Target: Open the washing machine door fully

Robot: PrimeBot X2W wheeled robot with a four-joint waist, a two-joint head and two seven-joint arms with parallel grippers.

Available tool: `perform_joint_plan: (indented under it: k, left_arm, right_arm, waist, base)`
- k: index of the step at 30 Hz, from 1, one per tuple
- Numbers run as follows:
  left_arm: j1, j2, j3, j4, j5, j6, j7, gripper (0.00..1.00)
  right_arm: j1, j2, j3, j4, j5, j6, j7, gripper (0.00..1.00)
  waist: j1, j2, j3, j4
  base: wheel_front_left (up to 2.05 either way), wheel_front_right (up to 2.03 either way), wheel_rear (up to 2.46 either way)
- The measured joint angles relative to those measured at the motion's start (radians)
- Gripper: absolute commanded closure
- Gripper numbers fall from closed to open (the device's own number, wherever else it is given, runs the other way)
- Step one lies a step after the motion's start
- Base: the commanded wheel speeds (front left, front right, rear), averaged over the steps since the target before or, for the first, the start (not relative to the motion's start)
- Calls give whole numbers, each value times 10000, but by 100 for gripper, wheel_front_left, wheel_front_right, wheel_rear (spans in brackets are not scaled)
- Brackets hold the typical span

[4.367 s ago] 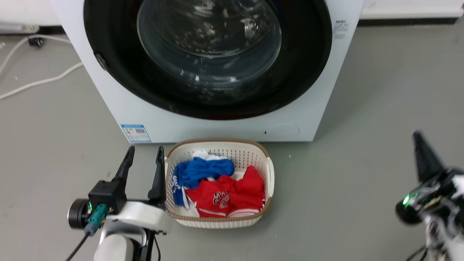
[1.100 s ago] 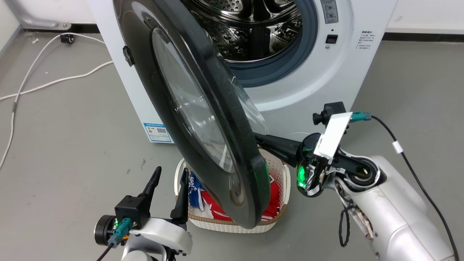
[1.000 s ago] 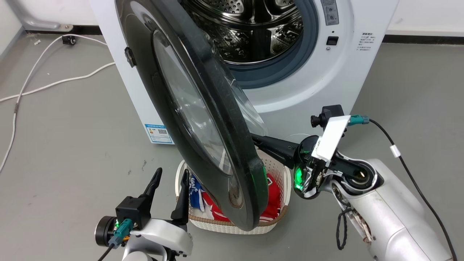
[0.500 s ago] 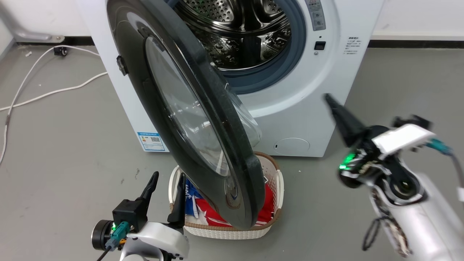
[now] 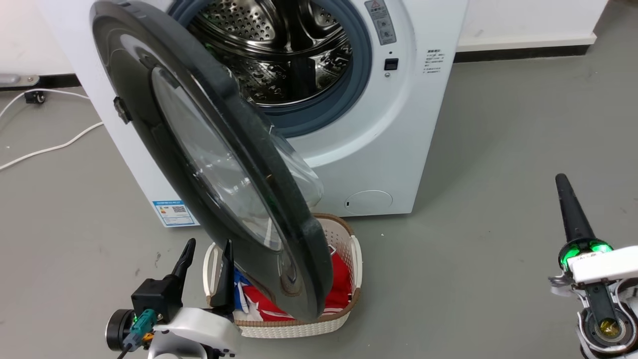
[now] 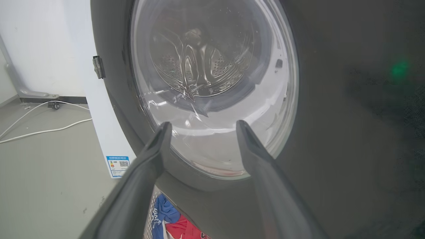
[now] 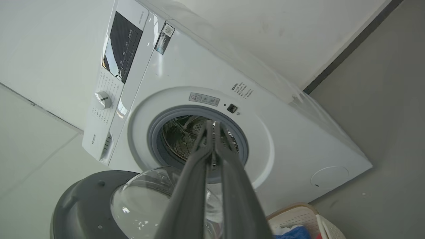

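The washing machine door (image 5: 209, 169), with a wide black rim and a bulging glass bowl, stands swung out to the left of the white machine (image 5: 398, 149), about edge-on to me. The steel drum (image 5: 269, 60) lies bare behind it. My left gripper (image 5: 207, 249) is open at the lower left, just before the door's lower rim. In the left wrist view its open gripper (image 6: 203, 126) points at the door (image 6: 332, 116) from close by, holding nothing. My right gripper (image 5: 561, 178) is shut and empty at the lower right, well clear of the door. The right wrist view has the shut gripper (image 7: 212, 126) aimed at the drum opening, with the door (image 7: 89, 199) low left.
A white laundry basket (image 5: 356, 252) with red and blue clothes sits on the floor under the door's lower edge, beside my left gripper. White cables (image 5: 50, 147) run over the grey floor at the left. Open floor lies to the right of the machine.
The door, shut in the oldest frame, now stands open. My right gripper has drawn back from behind the door's edge to the lower right. The head camera has shifted; the left gripper stays put.
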Motion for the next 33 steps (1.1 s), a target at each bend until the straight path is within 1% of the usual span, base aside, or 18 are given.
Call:
perform_joint_plan:
  k: [1,4,6,8,11,14,16,17,19,22,26,28,33]
  left_arm:
    - [2,-2,21,-6,2,0,0,0]
    - [20,-2,119,-27,36,2,-2,0]
    - [52,2,188,-36,88,4,0,0]
    - [59,23,272,-56,102,15,0,0]
    - [93,56,378,-107,167,17,0,0]
    - [122,77,449,-153,203,21,-2,0]
    - [131,96,502,-163,244,25,0,0]
    - [136,102,502,-180,263,33,-2,0]
    - [160,102,499,-174,270,33,0,0]
    - [169,98,512,-174,303,31,-2,0]
    - [183,96,518,-125,339,17,-2,0]
    - [201,96,514,-96,343,15,0,0]
    - [243,96,541,-77,359,0,-2,0]
  right_arm:
    - [44,-63,-12,-33,-460,0,-102,0]
    - [124,-157,-224,-123,-2092,0,-286,0]
    - [132,-261,-591,-173,-3622,0,-328,0]
    - [138,-222,-1135,-383,-5250,0,-357,0]
    - [234,157,-2000,-989,-7722,2,-291,0]
    - [598,895,-2644,-1864,-9645,2,364,0]
    - [878,1457,-2805,-2420,-10431,2,826,0]
    - [1061,1582,-2805,-2575,-11022,4,1066,0]
    - [1459,2117,-2819,-2794,-11319,2,1360,0]
    - [1957,2569,-2623,-2871,-11775,4,1618,0]
    - [2452,2769,-2406,-2383,-12065,4,1620,0]
    - [2626,2811,-2330,-2084,-12218,4,1432,0]
    - [2707,2878,-2405,-1584,-12447,2,1122,0]
  waist:
    - [0,0,-8,-37]
    - [0,0,-35,-101]
    - [0,0,-54,-119]
    - [1,0,-72,-118]
    - [0,0,-103,-88]
    - [0,0,-114,-25]
    - [1,0,-106,28]
    - [1,0,-105,56]
    - [0,0,-97,140]
    - [1,0,-88,233]
    - [1,0,-105,347]
    - [0,0,-139,407]
    - [0,0,-182,463]
  base:
    - [0,0,0]
    - [0,0,0]
    - [0,0,0]
    - [0,0,0]
    - [0,0,0]
    - [0,0,0]
    - [0,0,0]
    - [0,0,0]
    - [0,0,0]
    - [0,0,0]
    - [0,0,0]
    - [0,0,0]
    - [0,0,0]
